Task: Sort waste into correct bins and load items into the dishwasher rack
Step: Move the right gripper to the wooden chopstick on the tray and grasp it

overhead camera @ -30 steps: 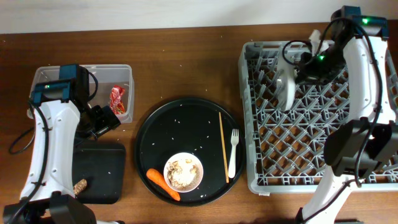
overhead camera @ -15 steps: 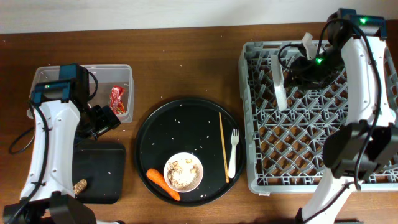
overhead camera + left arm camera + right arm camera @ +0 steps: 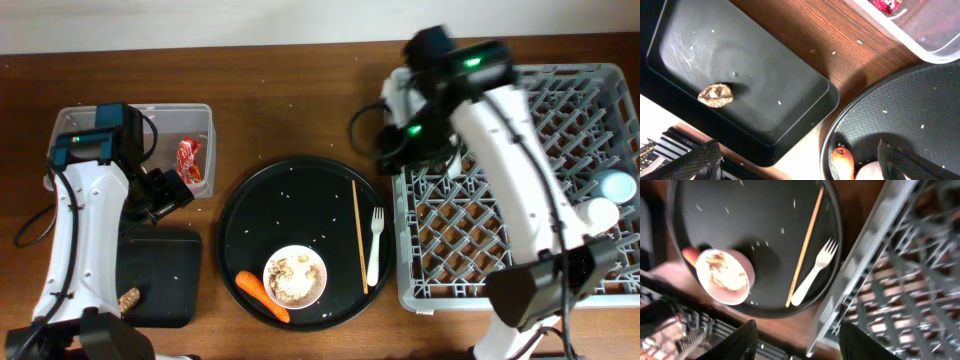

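Three items loaded: blue cup and white cup are set in the rack, near its right edge, and the plate toward its left.
Waste sorted: wrapper is seen inside the tub; one brown scrap lies in the black tray.
Left to load: bowl, fork and chopstick, all lying on the round tray.
Left to bin: carrot beside the bowl, leftovers in the bowl, and crumbs scattered over the round tray.
Plate: in the rack, partly hidden under the right arm.
Progress: judged roughly halfway.
Left gripper: spread wide and empty, held over the black tray's corner and the desk.
Right gripper: spread apart and empty, held above the fork and chopstick.
Writing: no brand or text can be read in any view.
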Controlling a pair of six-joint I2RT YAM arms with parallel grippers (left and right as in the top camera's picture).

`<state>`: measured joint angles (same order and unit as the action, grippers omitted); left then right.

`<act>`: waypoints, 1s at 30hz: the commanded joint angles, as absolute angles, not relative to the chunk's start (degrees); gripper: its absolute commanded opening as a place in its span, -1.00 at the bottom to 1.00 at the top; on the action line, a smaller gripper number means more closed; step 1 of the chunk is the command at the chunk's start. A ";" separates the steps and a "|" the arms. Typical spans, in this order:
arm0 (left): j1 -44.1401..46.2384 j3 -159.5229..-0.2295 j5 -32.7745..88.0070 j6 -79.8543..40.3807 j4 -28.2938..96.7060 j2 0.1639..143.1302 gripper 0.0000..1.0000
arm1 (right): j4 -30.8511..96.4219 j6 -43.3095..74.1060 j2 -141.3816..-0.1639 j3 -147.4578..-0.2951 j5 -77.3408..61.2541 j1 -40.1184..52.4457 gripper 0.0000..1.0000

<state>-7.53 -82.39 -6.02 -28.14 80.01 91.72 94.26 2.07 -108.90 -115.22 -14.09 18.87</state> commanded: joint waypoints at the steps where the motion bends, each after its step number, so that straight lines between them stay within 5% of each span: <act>1: -7.79 -82.32 -6.31 -28.77 80.03 91.05 0.99 | 91.57 11.64 -109.12 -107.87 -7.68 23.75 0.12; 23: -7.77 -82.32 -6.28 -28.77 80.25 91.05 0.99 | 49.67 24.53 -109.12 -68.01 -7.20 32.29 0.01; 30: -7.79 -82.32 -6.31 -28.77 80.29 91.05 0.99 | 47.57 24.53 -109.47 -67.09 -7.03 32.29 -0.48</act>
<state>-7.53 -82.37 -6.02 -28.16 80.16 91.72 48.03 23.92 -109.23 -68.12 -6.83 31.77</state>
